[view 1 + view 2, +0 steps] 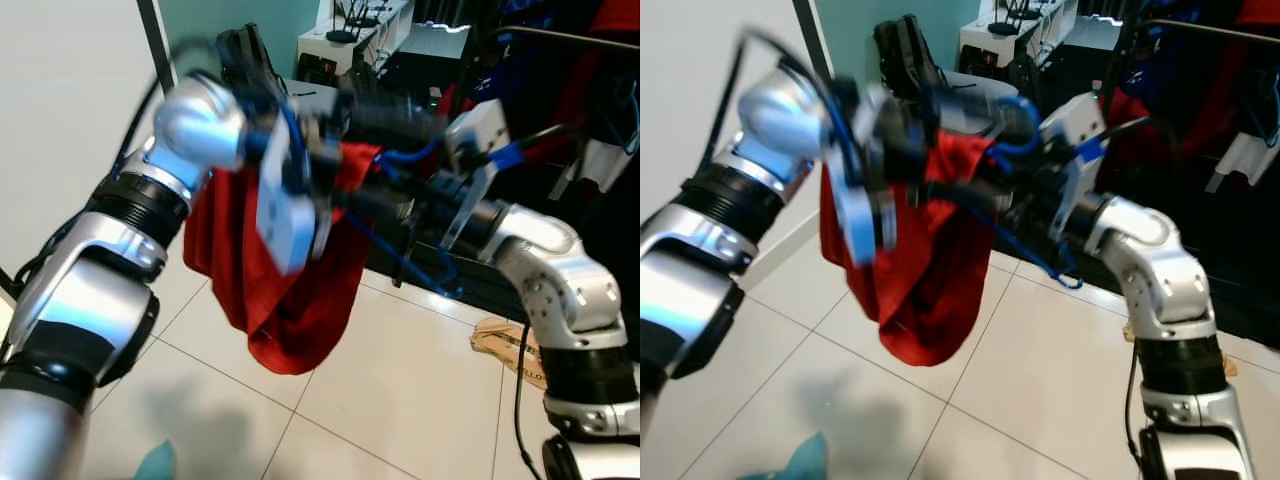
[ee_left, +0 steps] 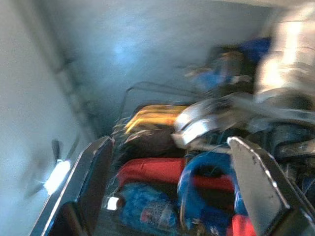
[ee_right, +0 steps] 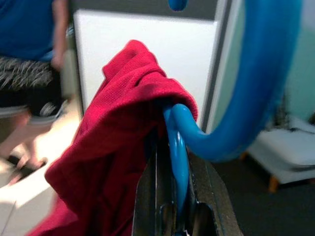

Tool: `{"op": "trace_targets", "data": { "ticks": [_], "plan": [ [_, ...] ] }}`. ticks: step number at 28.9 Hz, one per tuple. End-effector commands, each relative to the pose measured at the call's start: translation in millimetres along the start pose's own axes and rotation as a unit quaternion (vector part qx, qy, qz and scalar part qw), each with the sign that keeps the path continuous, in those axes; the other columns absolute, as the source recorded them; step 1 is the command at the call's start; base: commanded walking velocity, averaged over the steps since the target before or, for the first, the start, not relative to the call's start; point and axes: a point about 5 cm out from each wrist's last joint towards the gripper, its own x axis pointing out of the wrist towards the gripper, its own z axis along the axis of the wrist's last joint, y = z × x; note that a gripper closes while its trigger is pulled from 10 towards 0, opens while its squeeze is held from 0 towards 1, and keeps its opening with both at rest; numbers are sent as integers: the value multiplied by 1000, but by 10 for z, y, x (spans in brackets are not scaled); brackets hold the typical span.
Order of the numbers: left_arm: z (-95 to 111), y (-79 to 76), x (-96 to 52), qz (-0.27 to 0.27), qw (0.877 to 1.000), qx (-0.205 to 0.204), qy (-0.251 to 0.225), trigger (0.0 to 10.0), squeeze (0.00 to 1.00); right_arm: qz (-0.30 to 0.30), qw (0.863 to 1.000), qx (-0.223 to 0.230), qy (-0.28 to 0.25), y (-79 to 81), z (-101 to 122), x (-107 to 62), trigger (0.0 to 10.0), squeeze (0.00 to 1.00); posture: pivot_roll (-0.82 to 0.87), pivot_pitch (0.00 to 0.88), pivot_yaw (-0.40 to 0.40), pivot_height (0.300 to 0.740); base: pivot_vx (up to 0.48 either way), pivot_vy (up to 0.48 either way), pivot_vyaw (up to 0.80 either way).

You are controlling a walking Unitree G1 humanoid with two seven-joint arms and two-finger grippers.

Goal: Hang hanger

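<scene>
The right gripper [image 3: 177, 196] has its jaws closed tight on the blue hanger [image 3: 179, 147], which carries a red shirt [image 1: 290, 290]. The shirt hangs in mid-air over the tiled floor [image 1: 400, 400], at the centre of the head views. The left gripper [image 2: 172, 182] is raised beside the shirt at about 1 o'clock from it, jaws spread wide and holding nothing. A dark clothes rail [image 1: 570, 38] runs at 2 o'clock. A person [image 3: 34, 59] in blue stands behind the shirt

My left arm [image 1: 150, 210] and the hanging red garment [image 1: 280, 290] block mid-frame; dark clothes on the rack [image 1: 570, 40] crowd the upper right. The tiled floor [image 1: 400, 400] below is open.
</scene>
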Motion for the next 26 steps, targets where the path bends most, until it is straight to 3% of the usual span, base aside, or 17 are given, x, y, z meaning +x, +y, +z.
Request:
{"op": "trace_targets", "data": {
  "ticks": [1, 2, 3, 5, 6, 9, 10, 13, 14, 16, 17, 18, 19, 20, 23, 24, 26],
  "plan": [
    [-48, 74, -103, 66, 997, -37, 32, 10000, 1000, -20, 999, -5, -41, -75, 128, -34, 10000, 0, -6, 32, 5, 740, 0, 0, 0],
    [-99, -13, -236, 149, 982, -93, 72, 10000, 1000, -36, 998, -1, -49, -118, 130, -39, 10000, 0, -3, 31, 2, 740, 0, 0, 0],
    [-99, -13, -236, 149, 982, -93, 72, 10000, 1000, -36, 998, -1, -49, -118, 130, -39, 10000, 0, -3, 31, 2, 740, 0, 0, 0],
    [-162, -296, -429, 224, 951, -159, 144, 10000, 1000, -51, 997, 4, -57, -147, 118, -28, 10000, 0, 5, 31, 1, 740, 0, 0, 0],
    [-162, -296, -429, 224, 951, -159, 144, 10000, 1000, -51, 997, 4, -57, -147, 118, -28, 10000, 0, 5, 31, 1, 740, 0, 0, 0],
    [-168, -613, -572, 237, 921, -237, 199, 10000, 1000, -57, 997, 5, -60, -170, 96, -25, 10000, 0, 17, 31, 4, 740, 0, 0, 0],
    [-171, -692, -584, 248, 909, -260, 210, 10000, 863, -57, 996, 10, -63, -171, 90, -19, 10000, 0, 21, 30, 4, 740, 0, 0, 0],
    [-167, -728, -582, 257, 900, -273, 221, 10000, 863, -56, 996, 14, -66, -172, 87, -14, 10000, 0, 21, 30, 4, 740, 0, 0, 0],
    [-181, -792, -575, 271, 886, -292, 237, 10000, 0, -51, 996, 17, -66, -153, 77, 3, 10000, 0, 21, 30, 7, 740, 0, 0, 0],
    [-196, -916, -547, 293, 857, -319, 279, 10000, 0, -36, 997, 22, -61, -92, 25, 51, 10000, 0, 20, 29, 7, 740, 0, 0, 0],
    [-196, -916, -547, 293, 857, -319, 279, 10000, 0, -36, 997, 22, -61, -92, 25, 51, 10000, 0, 20, 29, 7, 740, 0, 0, 0],
    [-208, -960, -532, 308, 839, -332, 302, 10000, 0, -30, 998, 24, -58, -63, -5, 74, 10000, 0, 20, 29, 6, 740, 0, 0, 0],
    [-208, -960, -532, 308, 839, -332, 302, 10000, 0, -30, 998, 24, -58, -63, -5, 74, 10000, 0, 20, 29, 6, 740, 0, 0, 0],
    [-196, -984, -497, 329, 816, -355, 315, 10000, 0, -25, 998, 24, -54, -32, -34, 96, 10000, 0, 26, 31, 3, 740, 0, 0, 0],
    [-196, -984, -497, 329, 816, -355, 315, 10000, 0, -25, 998, 24, -54, -32, -34, 96, 10000, 0, 26, 31, 3, 740, 0, 0, 0],
    [-181, -992, -463, 350, 795, -377, 322, 10000, 0, -22, 998, 24, -48, -7, -66, 115, 10000, 0, 28, 34, 3, 740, 0, 0, 0],
    [-162, -1071, -407, 340, 769, -401, 364, 10000, 0, -18, 999, 20, -35, 35, -132, 144, 10000, 0, 32, 37, 5, 740, 0, 0, 0]
  ]
}}
